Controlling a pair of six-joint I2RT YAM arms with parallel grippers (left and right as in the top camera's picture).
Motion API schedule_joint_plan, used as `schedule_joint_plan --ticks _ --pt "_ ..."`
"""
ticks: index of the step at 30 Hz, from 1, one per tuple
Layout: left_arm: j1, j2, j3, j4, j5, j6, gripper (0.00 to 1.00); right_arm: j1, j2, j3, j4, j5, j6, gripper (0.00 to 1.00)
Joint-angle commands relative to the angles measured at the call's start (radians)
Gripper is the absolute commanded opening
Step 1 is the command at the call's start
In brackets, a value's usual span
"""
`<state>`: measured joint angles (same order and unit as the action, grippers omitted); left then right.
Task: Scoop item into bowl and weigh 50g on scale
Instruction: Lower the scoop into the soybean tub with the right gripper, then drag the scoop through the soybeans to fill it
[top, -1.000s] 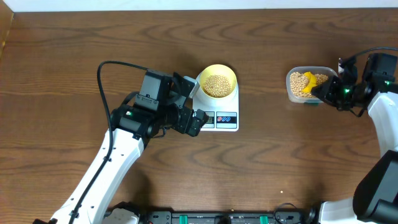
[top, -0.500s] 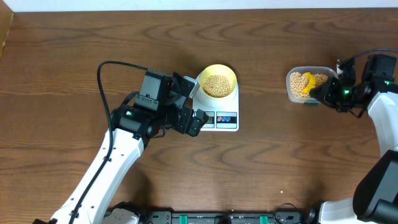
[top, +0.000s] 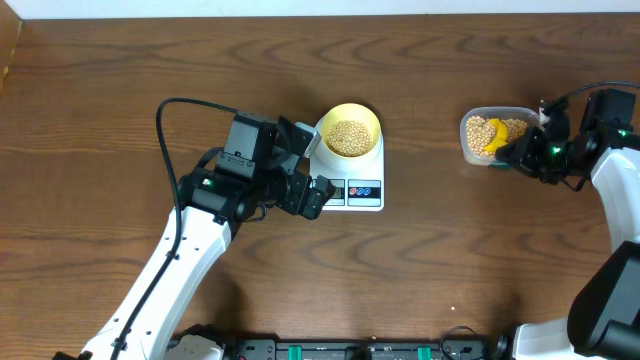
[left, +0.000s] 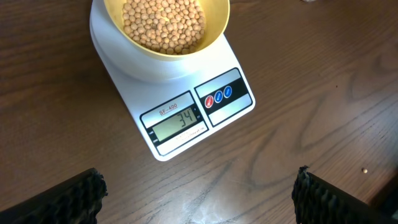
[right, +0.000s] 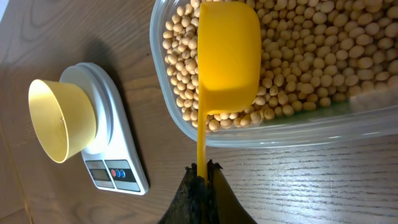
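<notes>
You are mid-way through the weighing: the scale shows 34 on its display, so by that reading the bowl needs more soybeans before it reaches 50. The pale yellow bowl sits on the scale's platform, at the end away from the display, with a layer of soybeans in it.

Your left gripper hangs just off the display end of the scale, fingers spread wide and holding nothing, so its camera reads the numbers for you.

Your right gripper is pinched tight on the handle of the yellow measuring spoon. The spoon's cup is down inside the clear plastic tub, which stands well apart from the scale on the right arm's side. The cup lies over the loose soybeans there; whether it has any load you cannot tell from these views.

The step in hand looks like refilling. Next, take a modest scoop, lift it level, carry it across to the scale and tip slowly over the bowl, watching the display so you stop at 50 rather than overshoot
</notes>
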<state>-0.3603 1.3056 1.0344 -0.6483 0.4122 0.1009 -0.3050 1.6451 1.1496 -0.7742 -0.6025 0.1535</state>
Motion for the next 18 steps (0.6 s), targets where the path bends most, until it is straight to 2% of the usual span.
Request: schedule_joint_plan --ticks 1,9,18 --pt "-0.001 0.002 0.0 -0.001 -0.006 -0.005 0.98 -0.015 0.01 -0.01 -0.009 -0.033 0.01 0.01" --pt "-0.001 0.002 0.0 -0.001 -0.006 -0.005 0.98 -0.017 0.01 -0.01 -0.004 -0.064 0.011 0.01" --pt "-0.001 0.002 0.0 -0.001 -0.006 -0.005 0.98 -0.05 0.01 -0.009 -0.004 -0.069 0.14 0.01"
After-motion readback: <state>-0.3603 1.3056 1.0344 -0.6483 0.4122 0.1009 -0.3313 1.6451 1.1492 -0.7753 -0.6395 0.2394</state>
